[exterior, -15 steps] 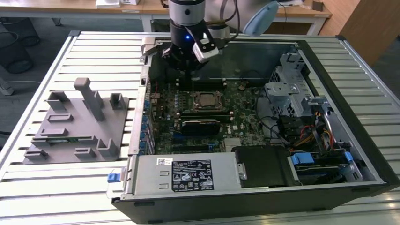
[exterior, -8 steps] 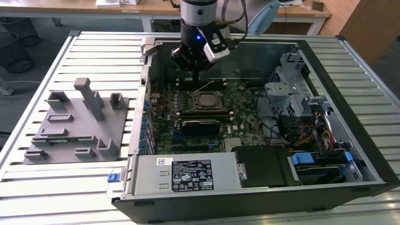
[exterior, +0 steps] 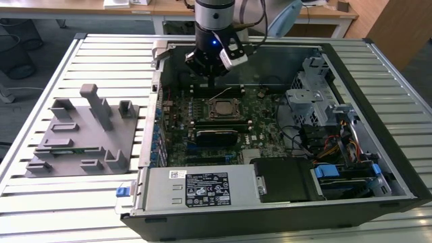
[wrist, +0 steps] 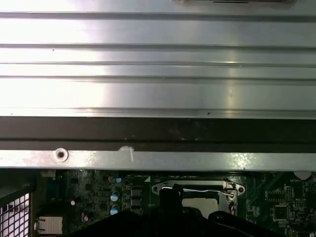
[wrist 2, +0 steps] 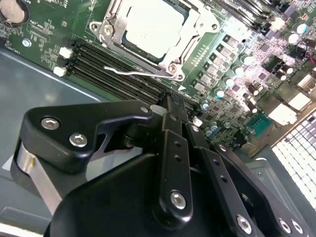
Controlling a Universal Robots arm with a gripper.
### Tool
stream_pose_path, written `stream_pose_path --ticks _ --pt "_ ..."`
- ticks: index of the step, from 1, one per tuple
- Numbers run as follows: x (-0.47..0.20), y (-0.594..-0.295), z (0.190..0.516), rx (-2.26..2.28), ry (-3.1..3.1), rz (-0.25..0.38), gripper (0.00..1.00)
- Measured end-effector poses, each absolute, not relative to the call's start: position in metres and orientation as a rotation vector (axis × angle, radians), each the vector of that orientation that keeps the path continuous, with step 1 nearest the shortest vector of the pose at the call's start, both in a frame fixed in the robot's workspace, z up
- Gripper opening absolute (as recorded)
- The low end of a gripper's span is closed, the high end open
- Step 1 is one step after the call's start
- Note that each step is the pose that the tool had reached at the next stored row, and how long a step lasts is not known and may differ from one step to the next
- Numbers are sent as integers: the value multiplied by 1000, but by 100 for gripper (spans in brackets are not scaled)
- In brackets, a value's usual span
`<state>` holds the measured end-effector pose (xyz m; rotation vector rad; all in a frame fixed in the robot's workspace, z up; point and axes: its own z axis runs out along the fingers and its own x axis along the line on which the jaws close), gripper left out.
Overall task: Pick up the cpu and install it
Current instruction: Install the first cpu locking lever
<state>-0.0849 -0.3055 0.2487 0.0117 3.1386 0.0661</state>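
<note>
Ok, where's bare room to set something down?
Bare slatted table in front of the grey fixture, and along the case's far side at the exterior view's right. Crowded: the motherboard around the cpu, under the gripper, and the cabled drive bay.

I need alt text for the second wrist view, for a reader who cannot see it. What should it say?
A silver-topped cpu sits in its socket on a green motherboard, with a thin wire lever sticking up and out from the socket's corner. The robot's black gripper fills the foreground, its fingers pressed together and holding nothing.

cpu (wrist 2: pixel 148 27) seated in socket, gripper (wrist 2: pixel 170 106) near
</note>
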Motion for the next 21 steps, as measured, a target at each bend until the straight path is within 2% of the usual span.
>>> stream_pose_path --ticks 21 --pt "-61 -305 237 -35 3139 63 11"
